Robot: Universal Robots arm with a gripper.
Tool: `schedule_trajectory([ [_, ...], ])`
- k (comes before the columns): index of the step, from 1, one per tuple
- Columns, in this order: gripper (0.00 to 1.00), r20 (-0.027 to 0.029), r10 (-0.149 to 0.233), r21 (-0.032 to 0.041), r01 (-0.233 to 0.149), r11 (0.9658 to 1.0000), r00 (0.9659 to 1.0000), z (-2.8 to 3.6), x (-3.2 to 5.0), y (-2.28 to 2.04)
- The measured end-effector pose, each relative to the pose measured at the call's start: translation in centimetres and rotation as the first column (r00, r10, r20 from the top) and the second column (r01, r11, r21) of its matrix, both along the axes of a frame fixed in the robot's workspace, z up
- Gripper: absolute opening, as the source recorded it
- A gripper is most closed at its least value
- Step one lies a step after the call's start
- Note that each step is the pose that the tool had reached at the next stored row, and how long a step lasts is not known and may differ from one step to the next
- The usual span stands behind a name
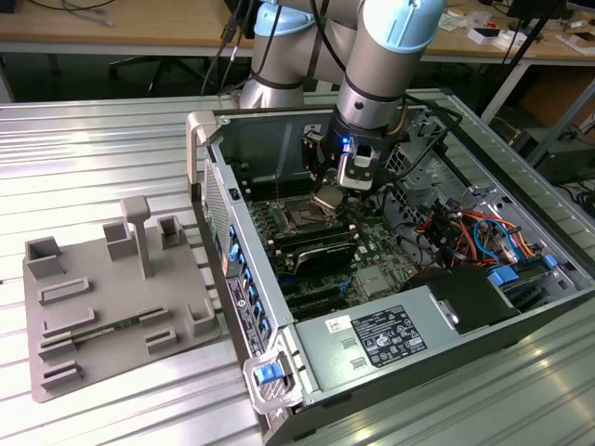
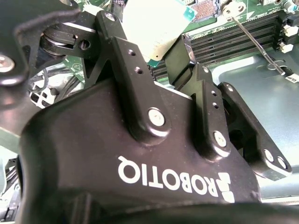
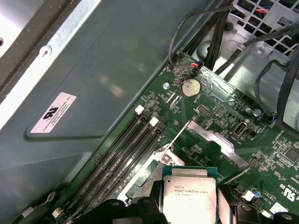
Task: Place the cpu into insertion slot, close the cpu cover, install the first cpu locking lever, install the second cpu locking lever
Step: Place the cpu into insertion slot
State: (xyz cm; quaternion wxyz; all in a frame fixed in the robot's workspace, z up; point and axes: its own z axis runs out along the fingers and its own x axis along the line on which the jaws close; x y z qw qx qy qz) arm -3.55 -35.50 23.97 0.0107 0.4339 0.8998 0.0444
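exterior view: the arm [image 1: 372, 56] stands at the upper centre of the frame, over an open computer case [image 1: 265, 139] that takes up the centre and the exterior view's right. the gripper [image 1: 333, 193] hangs above the motherboard [image 1: 372, 243] in the upper middle of the frame. its fingers are drawn in to the width of the cpu [image 1: 327, 197], which they clamp by two opposite edges, clear of the board. the insertion slot [image 1: 302, 218], a dark square with a silver rim, lies uncovered just below the held cpu and slightly toward the exterior view's left, near it but not touching. a grey tray [image 1: 102, 279] rests on the ribbed metal table [image 1: 93, 139] at the lower left of the frame, beside the case. second wrist view: black fingers [image 2: 126, 51] pinch the chip's tan-green rim, and a thin lever rod [image 2: 252, 38] crosses over the memory slots [image 2: 210, 44]. first wrist view: the chip's silver top faces the camera, the silver frame of the cover [image 3: 216, 141] lies just beyond it, and a coin battery [image 3: 190, 87] sits farther along the board.
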Motion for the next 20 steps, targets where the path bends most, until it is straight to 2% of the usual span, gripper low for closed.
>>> schedule_trajectory([
  [20, 0.55, 0.0000, -0.013, 0.0000, 0.013, 0.9999, 0.9999, -0.05, 0.00, 0.00],
])
